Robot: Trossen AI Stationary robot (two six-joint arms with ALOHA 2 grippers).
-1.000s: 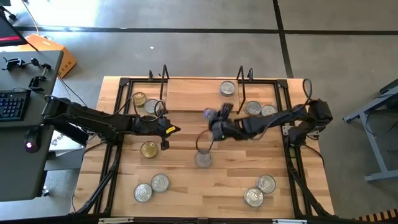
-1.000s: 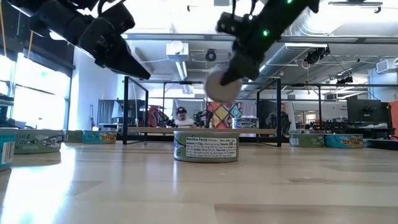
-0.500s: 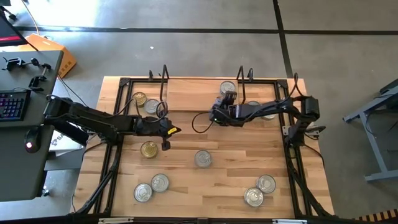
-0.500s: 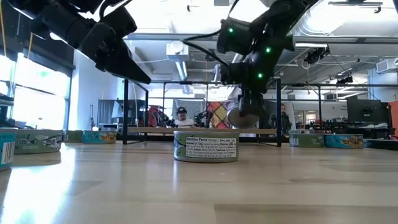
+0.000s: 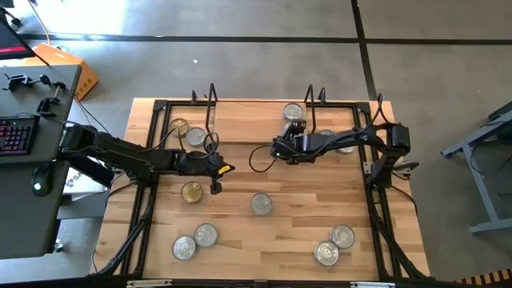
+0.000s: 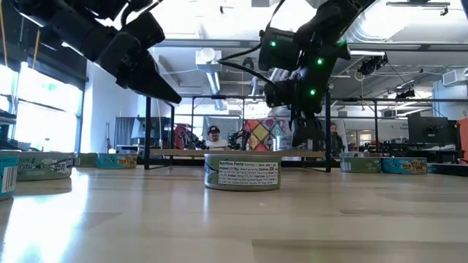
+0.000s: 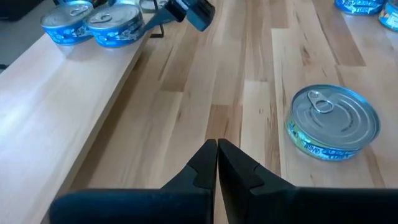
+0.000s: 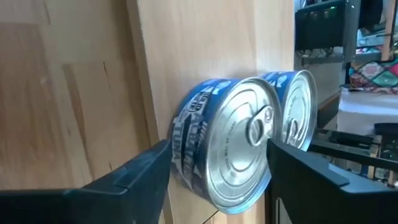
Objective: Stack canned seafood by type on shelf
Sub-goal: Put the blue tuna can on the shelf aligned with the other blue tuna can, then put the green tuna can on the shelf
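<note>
right gripper (image 5: 294,130) moved from table centre to shelf (image 5: 248,120), 1 o'clock; tin (image 8: 227,146) set down, fingers spread.

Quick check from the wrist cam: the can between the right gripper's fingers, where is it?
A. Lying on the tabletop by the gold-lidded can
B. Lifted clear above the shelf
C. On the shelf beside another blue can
C: the blue can rests on the shelf against a second blue can, with the right gripper open around it.
</note>
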